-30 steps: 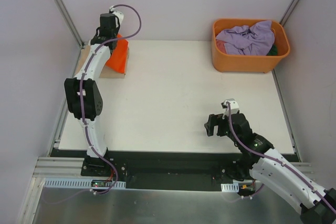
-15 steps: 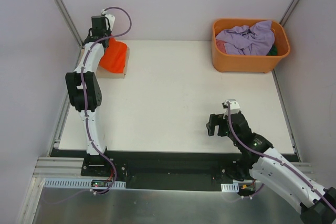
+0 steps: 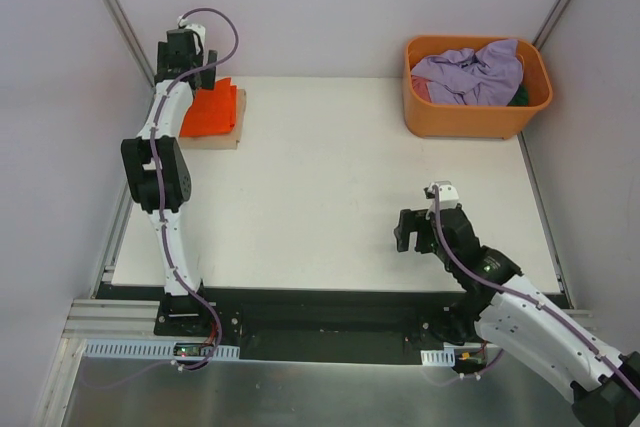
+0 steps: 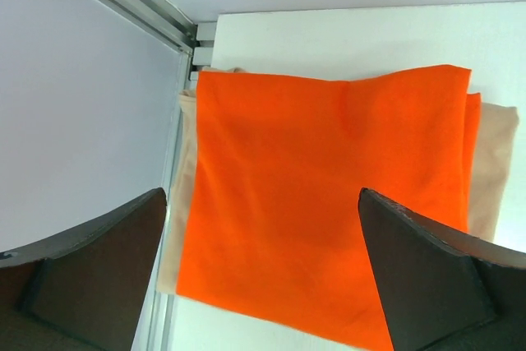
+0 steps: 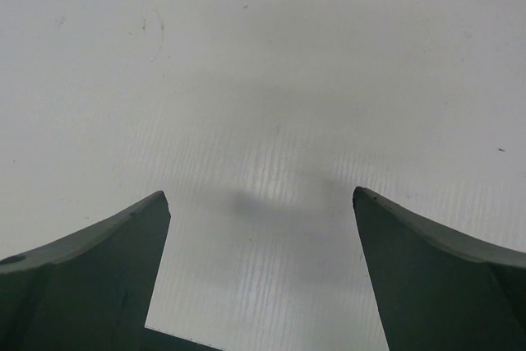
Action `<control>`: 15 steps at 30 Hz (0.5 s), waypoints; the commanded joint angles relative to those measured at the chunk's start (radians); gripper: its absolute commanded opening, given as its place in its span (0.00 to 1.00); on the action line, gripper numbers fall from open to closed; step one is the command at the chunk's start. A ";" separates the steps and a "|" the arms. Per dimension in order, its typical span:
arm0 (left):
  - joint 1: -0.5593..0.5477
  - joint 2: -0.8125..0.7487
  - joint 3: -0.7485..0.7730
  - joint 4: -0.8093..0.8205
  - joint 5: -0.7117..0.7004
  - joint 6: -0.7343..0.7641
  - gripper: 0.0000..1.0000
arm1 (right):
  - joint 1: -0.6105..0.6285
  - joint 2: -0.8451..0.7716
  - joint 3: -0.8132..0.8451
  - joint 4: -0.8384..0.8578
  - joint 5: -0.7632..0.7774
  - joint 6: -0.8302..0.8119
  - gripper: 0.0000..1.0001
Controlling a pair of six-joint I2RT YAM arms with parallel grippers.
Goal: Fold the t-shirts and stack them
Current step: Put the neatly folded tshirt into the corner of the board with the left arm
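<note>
Folded orange shirt (image 4: pixel 329 203) is being supported by beige shirt (image 4: pixel 497 162), far-left corner of surface (image 3: pixel 330 177); left tool (image 4: pixel 261 199) is being held spread above it. Next: lavender shirt (image 3: pixel 470 72) is being contained in far-right basket (image 3: pixel 470 119), with right tool (image 5: pixel 259 199), spread, judged nearer.

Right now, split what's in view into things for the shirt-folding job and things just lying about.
Job: orange shirt, folded, on top of the beige shirt; lavender shirt and dark green cloth, both in the basket.
Other: basket; table.
</note>
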 commanded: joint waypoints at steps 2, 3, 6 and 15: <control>-0.003 -0.198 -0.071 -0.024 0.078 -0.164 0.99 | -0.003 -0.046 0.040 -0.009 0.038 0.020 0.96; -0.003 -0.229 -0.095 -0.029 0.099 -0.193 0.99 | -0.003 -0.054 0.040 -0.009 0.043 0.032 0.96; -0.003 -0.353 -0.187 -0.032 0.183 -0.328 0.99 | -0.003 -0.072 0.040 -0.023 0.043 0.074 0.96; -0.141 -0.810 -0.707 0.049 0.321 -0.675 0.99 | -0.005 -0.078 0.046 0.002 0.044 0.049 0.96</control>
